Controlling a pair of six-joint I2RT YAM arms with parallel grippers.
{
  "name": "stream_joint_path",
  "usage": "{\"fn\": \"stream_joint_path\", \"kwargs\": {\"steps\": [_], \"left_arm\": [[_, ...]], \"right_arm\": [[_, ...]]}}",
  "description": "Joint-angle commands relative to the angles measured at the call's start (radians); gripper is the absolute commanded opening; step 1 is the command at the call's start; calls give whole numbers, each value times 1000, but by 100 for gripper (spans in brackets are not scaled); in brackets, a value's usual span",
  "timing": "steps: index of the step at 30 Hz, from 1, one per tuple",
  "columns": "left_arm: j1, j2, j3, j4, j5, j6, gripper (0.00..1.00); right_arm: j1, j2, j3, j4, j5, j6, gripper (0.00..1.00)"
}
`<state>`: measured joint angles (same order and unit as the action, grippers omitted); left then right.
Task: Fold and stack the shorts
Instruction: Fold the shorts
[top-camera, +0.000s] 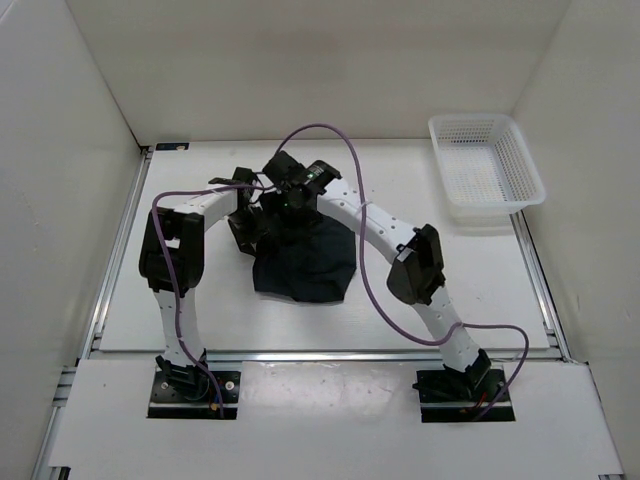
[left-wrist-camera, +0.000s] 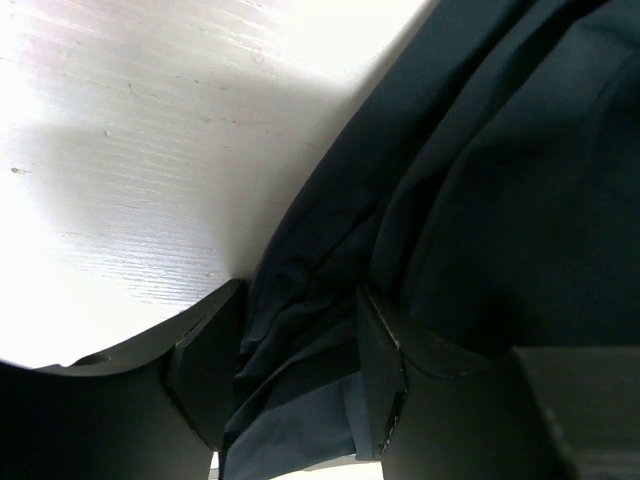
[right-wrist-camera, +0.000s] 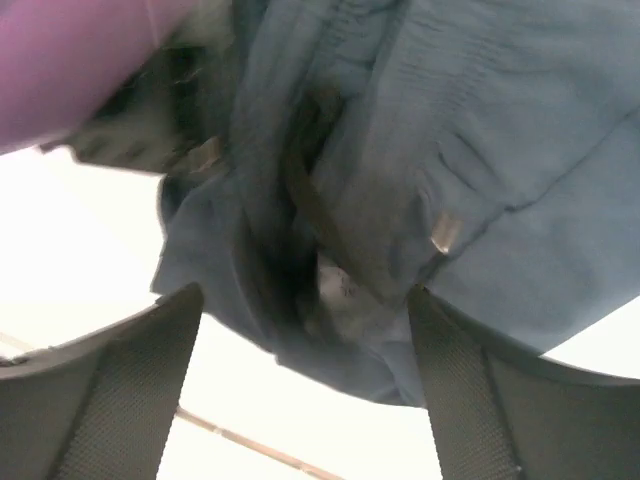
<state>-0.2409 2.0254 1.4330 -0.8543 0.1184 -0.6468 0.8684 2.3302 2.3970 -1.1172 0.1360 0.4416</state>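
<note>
Shorts dark navy, near-black. Basket white mesh. Table white. Cable purple.

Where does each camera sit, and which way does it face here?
Top external: above and behind the arm bases, looking down on the table, both arms, the shorts and the basket.
Left wrist: on the left arm, looking past the left gripper, which is opening around the shorts on the table.
Right wrist: on the right arm, looking past the open right gripper at bunched fabric.
Shared: every view shows the shorts.
</note>
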Motion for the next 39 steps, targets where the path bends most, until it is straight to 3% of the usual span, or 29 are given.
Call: {"fn": "stream_joint_path", "kwargs": {"steps": [1, 3, 4, 6, 7, 10, 11, 14, 17, 19, 23, 30, 39], "left_arm": [[-1, -21, -23, 14, -31, 13, 60], [-1, -30, -23, 14, -31, 13, 60], [8, -30, -23, 14, -31, 22, 60], [20, -50, -23, 14, -31, 22, 61], [34, -59, -23, 3, -42, 22, 62], [71, -109, -11, -28, -83, 32, 62], [71, -125, 4, -38, -97, 32, 64], [98, -192, 58, -103, -175, 41, 65], [86, -249, 135, -172, -256, 61, 67], [33, -260, 176, -181, -257, 94, 61], [-96, -211, 302, -245, -142, 188, 58], [-236, -65, 261, -172, -11, 200, 55], [-198, 9, 173, -115, -33, 200, 50]], "right_arm": [[11, -153, -87, 78, -120, -47, 91], [20, -277, -256, 265, -119, -58, 100], [3, -401, -423, 322, -107, -41, 100], [-32, -500, -562, 410, -93, -3, 96], [-75, -570, -669, 410, -70, 12, 82], [-164, -672, -817, 410, -55, 43, 54], [-181, -692, -904, 410, -55, 43, 36], [-221, -770, -1043, 410, -38, 62, 16], [-247, -812, -1125, 410, -26, 84, 13], [-256, -836, -1150, 410, -16, 95, 12], [-276, -836, -1162, 401, -16, 95, 12], [-316, -862, -1180, 379, 4, 95, 12], [-353, -928, -1219, 361, 13, 95, 14]]}}
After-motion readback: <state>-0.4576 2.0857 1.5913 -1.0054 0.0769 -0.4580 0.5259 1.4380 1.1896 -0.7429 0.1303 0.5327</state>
